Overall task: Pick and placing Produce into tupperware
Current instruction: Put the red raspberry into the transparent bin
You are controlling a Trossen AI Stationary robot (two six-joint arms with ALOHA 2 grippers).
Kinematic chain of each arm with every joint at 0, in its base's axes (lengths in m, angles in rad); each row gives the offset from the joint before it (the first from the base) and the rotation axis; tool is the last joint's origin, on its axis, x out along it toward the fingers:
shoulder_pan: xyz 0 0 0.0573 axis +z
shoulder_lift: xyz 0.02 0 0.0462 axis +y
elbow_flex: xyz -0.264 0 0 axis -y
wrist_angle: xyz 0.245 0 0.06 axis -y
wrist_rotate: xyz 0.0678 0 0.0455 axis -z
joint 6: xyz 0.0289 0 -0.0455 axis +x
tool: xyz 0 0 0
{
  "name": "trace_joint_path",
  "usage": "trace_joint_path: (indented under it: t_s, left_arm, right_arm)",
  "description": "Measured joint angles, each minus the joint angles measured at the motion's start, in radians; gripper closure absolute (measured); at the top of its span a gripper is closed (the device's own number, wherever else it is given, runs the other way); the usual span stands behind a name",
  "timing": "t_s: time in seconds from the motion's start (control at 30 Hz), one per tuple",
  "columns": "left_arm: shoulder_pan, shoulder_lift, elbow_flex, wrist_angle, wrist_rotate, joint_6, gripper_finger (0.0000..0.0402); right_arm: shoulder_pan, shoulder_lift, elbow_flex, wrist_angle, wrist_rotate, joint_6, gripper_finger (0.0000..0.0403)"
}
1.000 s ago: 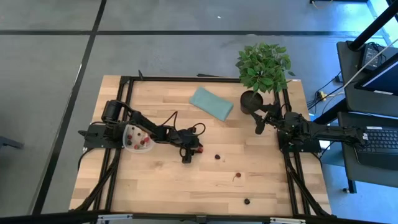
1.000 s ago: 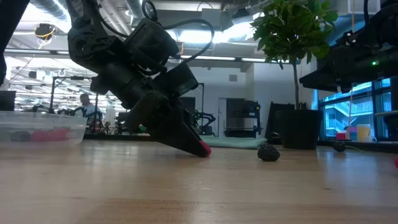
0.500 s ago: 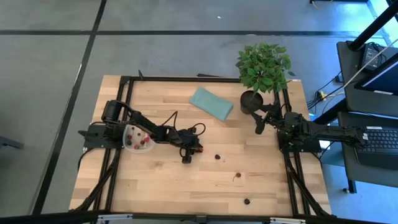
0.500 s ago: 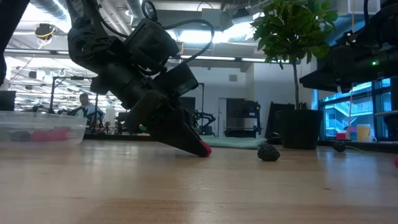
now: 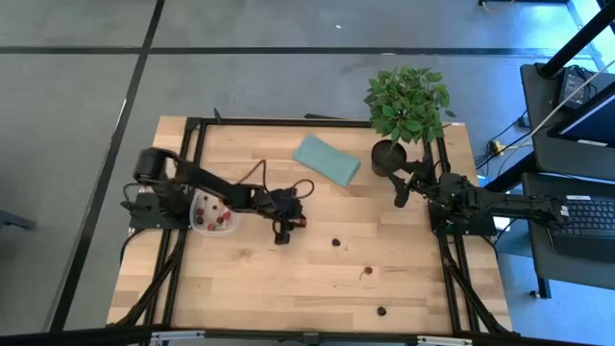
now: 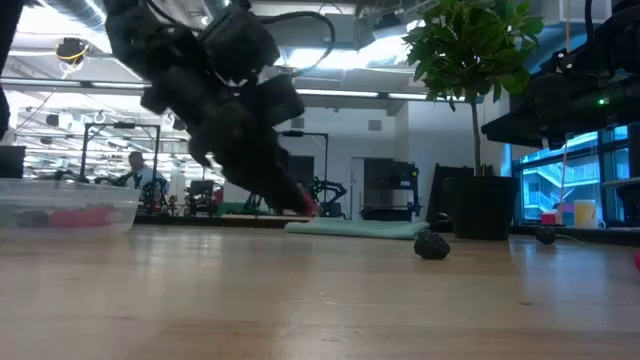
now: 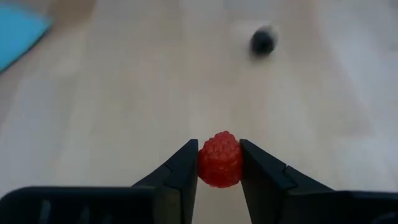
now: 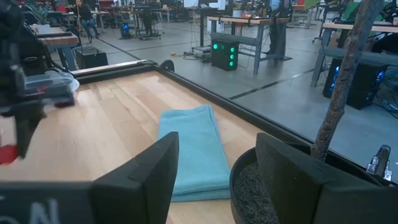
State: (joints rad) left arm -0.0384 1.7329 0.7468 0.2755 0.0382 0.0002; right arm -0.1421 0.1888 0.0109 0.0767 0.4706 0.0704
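1. Left gripper: we find it over the middle-left of the table, lifted clear of the wood in the low view, its fingers clamped on a red raspberry.
2. Raspberry: we see it pinched between the two fingertips, off the table surface, a short way to the right of the container in the high view.
3. Container: a small clear tub at the left side of the table, just beside the left arm. We count a few red and dark fruits inside it; in the low view it sits at the far left with red showing through its wall.
4. Loose fruit on the table: we note one dark berry right of the left gripper, one small reddish piece nearer the front, and one dark berry close to the front edge. The three lie well apart from each other.
5. Right gripper: we record it at the right edge of the table, just beside the plant pot, its fingers spread apart with nothing between them.
6. Teal cloth: folded, lying flat at the back of the table, between the left gripper and the pot.
7. Potted plant: leafy green, standing at the back right corner.
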Motion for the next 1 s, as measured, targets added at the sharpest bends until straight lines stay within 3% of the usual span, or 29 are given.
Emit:
trace_joint_path:
  t_s: [0.23, 0.57, 0.87, 1.0]
  left_arm:
    - [0.038, -0.237, 0.000, -0.392, -0.031, -0.125, 0.0305]
    - [0.073, -0.562, 0.000, -0.959, -0.036, -0.485, 0.0303]
    - [0.073, -0.674, 0.001, -1.411, -0.036, -0.836, 0.0303]
    - [0.073, -0.669, -0.003, -1.452, -0.056, -0.907, 0.0303]
  right_arm:
    - [0.000, 0.000, 0.000, 0.001, 0.000, 0.000, 0.0186]
    - [0.000, 0.000, 0.000, 0.001, 0.000, 0.000, 0.0186]
    - [0.000, 0.000, 0.000, 0.001, 0.000, 0.000, 0.0186]
    - [0.000, 0.000, 0.000, 0.001, 0.000, 0.000, 0.0186]
